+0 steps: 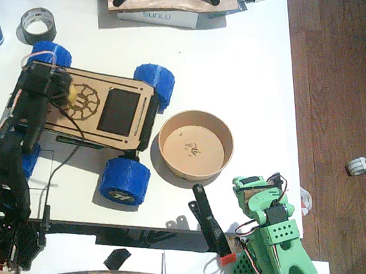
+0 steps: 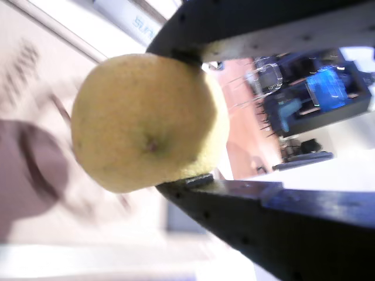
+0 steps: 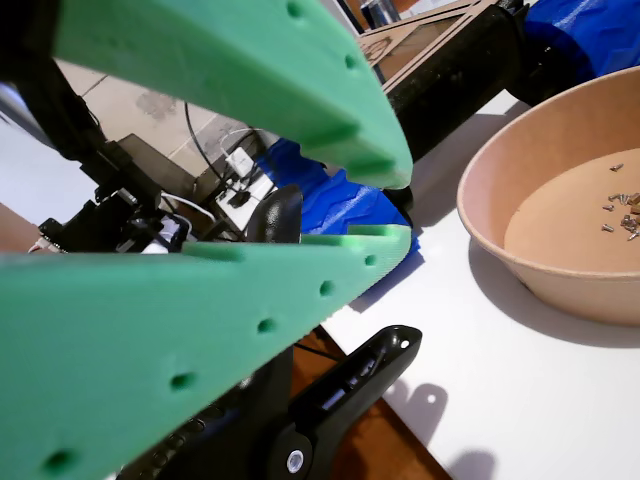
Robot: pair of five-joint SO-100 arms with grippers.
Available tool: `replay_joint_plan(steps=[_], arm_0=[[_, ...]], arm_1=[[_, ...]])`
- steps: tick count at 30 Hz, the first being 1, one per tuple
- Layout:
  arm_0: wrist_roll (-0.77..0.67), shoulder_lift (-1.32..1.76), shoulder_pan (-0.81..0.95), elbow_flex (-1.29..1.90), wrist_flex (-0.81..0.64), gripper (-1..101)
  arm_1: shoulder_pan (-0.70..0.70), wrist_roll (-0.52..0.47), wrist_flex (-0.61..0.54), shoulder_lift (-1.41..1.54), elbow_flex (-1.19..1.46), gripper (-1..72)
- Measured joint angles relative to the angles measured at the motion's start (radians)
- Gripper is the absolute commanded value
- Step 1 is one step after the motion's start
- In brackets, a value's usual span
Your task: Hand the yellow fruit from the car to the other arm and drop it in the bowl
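We see the left end effector (image 1: 67,96), black, closed around the yellow fruit (image 2: 149,123); in a wrist view its two dark fingers (image 2: 258,222) press the fruit from above and below, and the fruit fills the gap between them. In the fixed view the fruit (image 1: 71,96) shows as a small yellow patch at the tip of the left end effector, over the wooden top of the car (image 1: 96,113), just beside the engraved wheel logo. The bowl (image 1: 196,143) stands on the white desk (image 1: 240,60) to the right of the car, apart from the left end effector. The right end effector (image 3: 400,205), light green, sits near the bowl's lower right; in a wrist view its jaws stand only a narrow way apart with nothing between them, the bowl (image 3: 560,200) just beyond its tips.
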Motion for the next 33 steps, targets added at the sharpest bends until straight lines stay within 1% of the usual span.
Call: replay_joint_plan(steps=[4, 9, 13, 16, 17, 19, 23, 26, 28, 29, 30, 32, 33], arm_0=[[-0.080, 0.071, 0.199, 0.002, 0.021, 0], [-0.224, 0.212, 0.407, 0.043, 0.035, 0], [-0.327, 0.368, 0.575, 0.186, -0.018, 0], [-0.434, 0.509, 0.684, 0.364, -0.097, 0], [-0.469, 0.558, 0.719, 0.433, -0.135, 0], [-0.560, 0.673, 0.795, 0.609, -0.259, 0], [-0.746, 0.848, 0.960, 0.997, -0.623, 0], [-0.885, 0.861, 1.069, 1.246, -0.945, 0], [-0.968, 0.862, 1.129, 1.345, -1.114, 0], [-1.003, 0.876, 1.152, 1.362, -1.152, 0], [-1.025, 0.894, 1.164, 1.367, -1.155, 0], [-1.046, 0.951, 1.164, 1.376, -1.132, 0], [-1.051, 0.980, 1.164, 1.376, -1.111, 0]], arm_1=[[0.000, 0.000, 0.000, 0.000, 0.000, 0.2], [0.000, 0.000, 0.000, 0.000, -0.020, 0.2], [0.000, 0.000, 0.000, 0.000, -0.037, 0.2], [0.000, 0.000, 0.000, 0.000, -0.037, 0.2], [0.000, -0.002, 0.000, 0.000, -0.037, 0.2], [0.000, -0.008, 0.000, 0.000, -0.037, 0.2], [0.000, -0.026, 0.000, 0.000, -0.037, 0.1], [0.000, -0.064, -0.011, 0.000, -0.037, 0.1], [-0.038, -0.103, -0.041, -0.005, -0.037, 0.1], [-0.058, -0.133, -0.074, -0.014, -0.037, 0.1], [-0.075, -0.164, -0.100, -0.031, -0.037, 0.1], [-0.133, -0.247, -0.152, -0.061, -0.037, 0.0], [-0.167, -0.304, -0.173, -0.083, -0.037, 0.0]])
